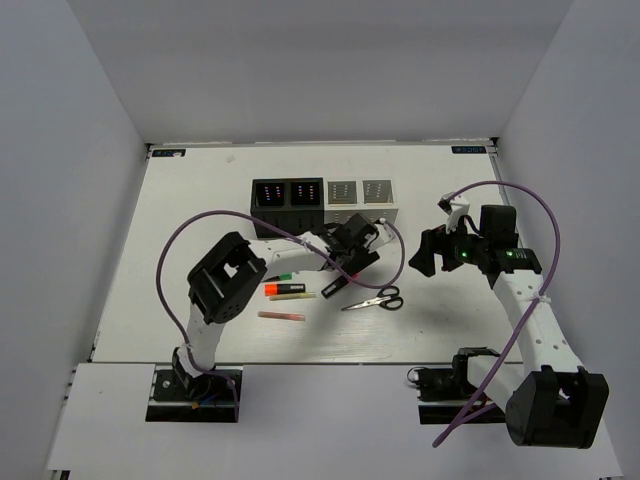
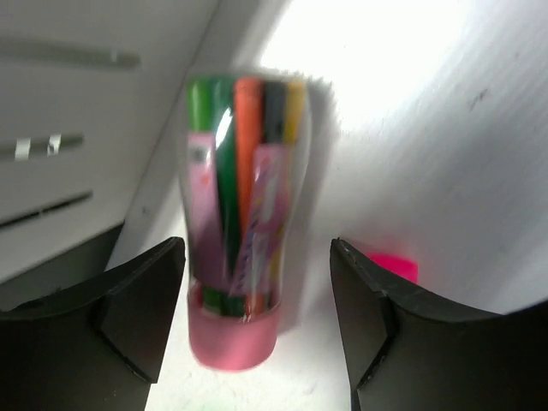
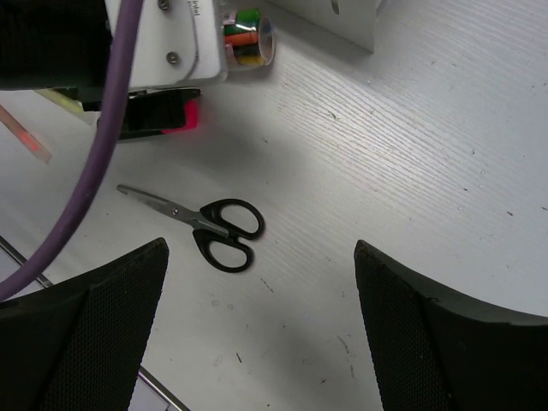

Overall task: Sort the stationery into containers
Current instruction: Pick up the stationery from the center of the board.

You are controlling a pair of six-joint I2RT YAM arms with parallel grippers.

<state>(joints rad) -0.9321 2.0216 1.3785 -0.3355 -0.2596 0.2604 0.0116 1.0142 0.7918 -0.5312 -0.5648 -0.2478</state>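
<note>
**Pen tube loose on the counter, sorting hardly begun**

The left hand (image 2: 257, 250) hangs spread on either side of a clear plastic tube of coloured pens with a pink cap (image 2: 233, 257). The tube lies on the white counter (image 1: 200, 200), just before the row of four joined black and white square boxes (image 1: 322, 193) toward the far edge. No box shows stationery inside. Mid-counter lie an orange-ended black highlighter (image 1: 283, 289), a thin yellow stick (image 1: 293, 297), a thin pink stick (image 1: 281, 316) and black-handled scissors (image 3: 214, 227). The right hand (image 3: 259, 257) is spread above the scissors. Nearly everything looks unsorted, and the left arm crowds the boxes.
</note>
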